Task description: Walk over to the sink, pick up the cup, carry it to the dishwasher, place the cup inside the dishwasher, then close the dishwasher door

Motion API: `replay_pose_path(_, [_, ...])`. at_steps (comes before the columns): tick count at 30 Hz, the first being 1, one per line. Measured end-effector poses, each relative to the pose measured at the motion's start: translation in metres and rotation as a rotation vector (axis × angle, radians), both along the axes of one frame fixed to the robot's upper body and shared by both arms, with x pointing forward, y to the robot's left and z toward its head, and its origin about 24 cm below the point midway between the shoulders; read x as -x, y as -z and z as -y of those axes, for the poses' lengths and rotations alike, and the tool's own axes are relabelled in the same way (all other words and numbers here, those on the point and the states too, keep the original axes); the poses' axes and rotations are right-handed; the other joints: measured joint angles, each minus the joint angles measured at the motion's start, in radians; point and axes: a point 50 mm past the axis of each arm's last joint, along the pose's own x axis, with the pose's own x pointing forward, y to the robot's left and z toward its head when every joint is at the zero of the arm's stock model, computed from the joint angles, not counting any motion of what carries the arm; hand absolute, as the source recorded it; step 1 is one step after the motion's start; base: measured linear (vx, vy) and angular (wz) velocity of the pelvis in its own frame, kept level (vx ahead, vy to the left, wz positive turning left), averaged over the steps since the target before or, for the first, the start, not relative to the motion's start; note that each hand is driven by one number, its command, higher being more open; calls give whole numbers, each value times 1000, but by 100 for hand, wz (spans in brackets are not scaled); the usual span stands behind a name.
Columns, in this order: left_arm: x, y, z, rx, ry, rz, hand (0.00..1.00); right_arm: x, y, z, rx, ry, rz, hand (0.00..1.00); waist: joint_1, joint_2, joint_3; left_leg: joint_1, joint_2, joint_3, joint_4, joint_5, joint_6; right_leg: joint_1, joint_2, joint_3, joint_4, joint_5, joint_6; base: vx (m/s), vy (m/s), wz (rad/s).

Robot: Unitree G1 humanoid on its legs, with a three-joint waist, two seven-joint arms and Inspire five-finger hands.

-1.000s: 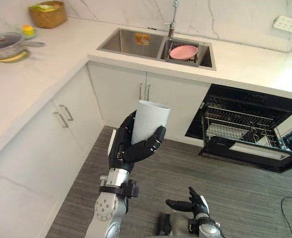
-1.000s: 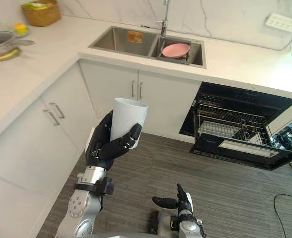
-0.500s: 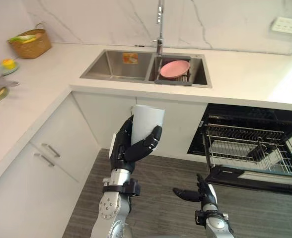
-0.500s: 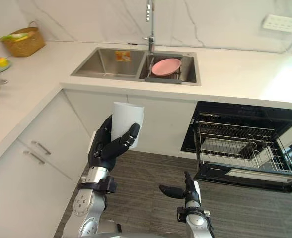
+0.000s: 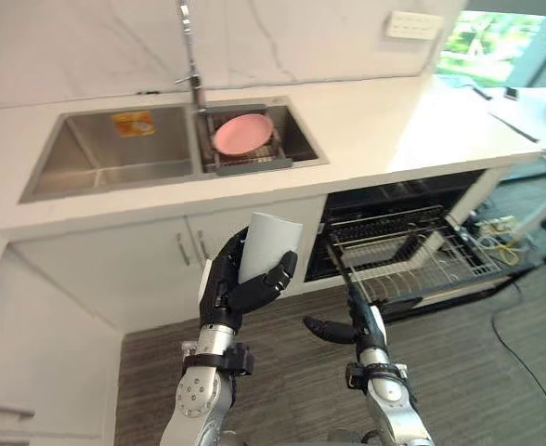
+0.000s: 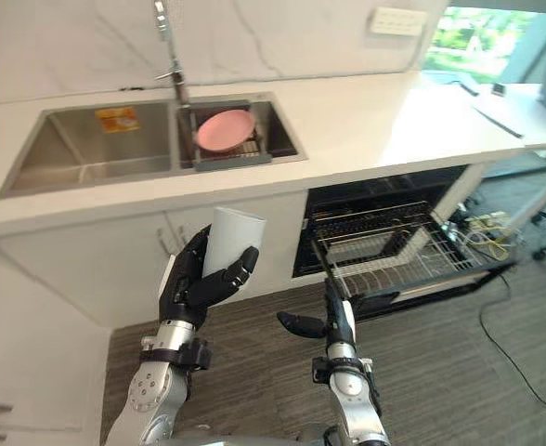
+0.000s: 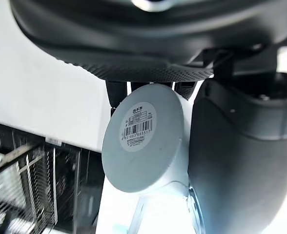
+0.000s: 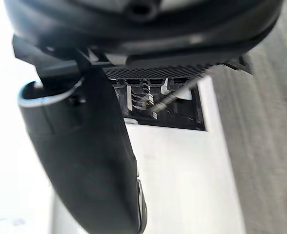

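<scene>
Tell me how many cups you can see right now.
1. The white cup is held in the left robot hand, in front of the cabinet doors; more may be hidden in the dishwasher rack.

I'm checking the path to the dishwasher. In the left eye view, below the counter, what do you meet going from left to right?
left hand curled round the white cup → open right hand → pulled-out dishwasher rack
</scene>
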Motion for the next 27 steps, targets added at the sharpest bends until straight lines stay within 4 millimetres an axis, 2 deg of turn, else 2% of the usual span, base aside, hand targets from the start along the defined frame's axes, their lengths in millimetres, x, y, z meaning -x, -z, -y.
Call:
replay_pose_path(1, [-1,-1,-1,-9,-6,5,0,-3,-7,-2,3,-11,34,100,-6,2,1,6,15,19,-1,0,0,-21,9,-44,-64,10,-8,123,-138,-45])
replay_pose_path(2, [-2,-1,-2,-18,-12,9,0,-5,-12,-3,0,-14,59,100,-17,-2,0,7,20,21,1,-1,-1,-24,22,-72,-152,58,-25,179,-183,-32])
replay_pose_path(3, [-3,-1,-3,-25,-21,9,0,-7,-18,-4,0,-14,84,100,-30,-1,-2,11,18,9,4,-8,-11,-8,39,-79,-203,154,-38,174,-163,-29])
replay_pose_path(4, [-4,0,-2,-17,-29,3,0,-9,-26,1,19,-16,119,100,-34,27,1,25,47,-8,-3,-11,-19,25,76,-71,-251,174,-58,162,-123,-36])
replay_pose_path(6, [-7,-3,2,1,-34,18,0,-10,-41,6,44,-21,188,100,-34,47,1,53,70,-25,-21,-13,-31,42,116,-51,-274,176,-68,184,-157,-49])
replay_pose_path(8, [-11,-9,6,-10,-28,51,0,-8,-60,14,67,-13,273,100,-49,61,3,58,101,-46,22,-22,-60,76,150,-47,-305,171,-76,135,-135,-28])
replay_pose_path(10, [-13,-10,6,-18,-29,59,0,-6,-71,15,63,-1,334,100,-51,70,13,32,142,-63,189,-30,-74,140,176,-30,-347,172,-83,93,-78,-29])
replay_pose_path(12, [-13,-11,4,-12,-45,63,0,-2,-84,14,58,-7,397,100,-45,95,25,-34,198,-103,435,16,-127,214,205,-2,-389,166,-98,109,-32,-40])
replay_pose_path(13, [-13,-12,3,-7,-61,70,0,-3,-91,11,47,-15,439,100,-39,96,24,-81,201,-134,516,12,-141,222,208,21,-399,160,-112,96,20,-41])
replay_pose_path(14, [-13,-13,2,-5,-64,75,0,-3,-95,9,43,-22,458,100,-36,99,23,-102,192,-148,517,-11,-140,220,206,31,-400,159,-114,126,43,-48])
replay_pose_path(16, [-14,-15,2,2,-76,82,0,-3,-101,9,30,-20,492,100,-22,92,28,-156,117,-196,397,-80,-113,219,180,71,-405,159,-111,122,58,-49])
replay_pose_path(18, [-14,-15,2,4,-85,81,0,-4,-101,9,22,-17,489,100,-16,91,28,-174,66,-253,267,-79,-112,221,166,96,-408,168,-95,125,119,-47])
replay_pose_path(19, [-14,-15,1,3,-90,82,0,-4,-100,9,21,-17,488,100,-16,93,27,-171,30,-309,137,-45,-113,221,158,116,-408,173,-74,172,199,-58])
replay_pose_path(20, [-14,-16,1,1,-98,84,0,-3,-100,9,22,-20,485,100,-16,106,20,-153,20,-335,27,89,-100,222,161,140,-406,168,-58,160,194,-57])
replay_pose_path(21, [-14,-16,1,-11,-102,85,0,-3,-98,10,24,-21,478,100,-15,102,19,-134,17,-325,4,126,-72,228,163,152,-408,165,-51,170,186,-47])
replay_pose_path(23, [-14,-17,-1,-33,-101,92,0,-1,-95,7,-12,-15,462,100,-24,57,17,-90,-15,-299,-51,144,-55,240,129,170,-422,162,-30,163,163,-23])
replay_pose_path(27, [-13,-18,-2,-56,-97,101,0,-1,-95,4,-76,-19,462,100,-21,50,16,-14,-55,-264,-150,171,-34,271,93,193,-455,163,-4,84,113,-17])
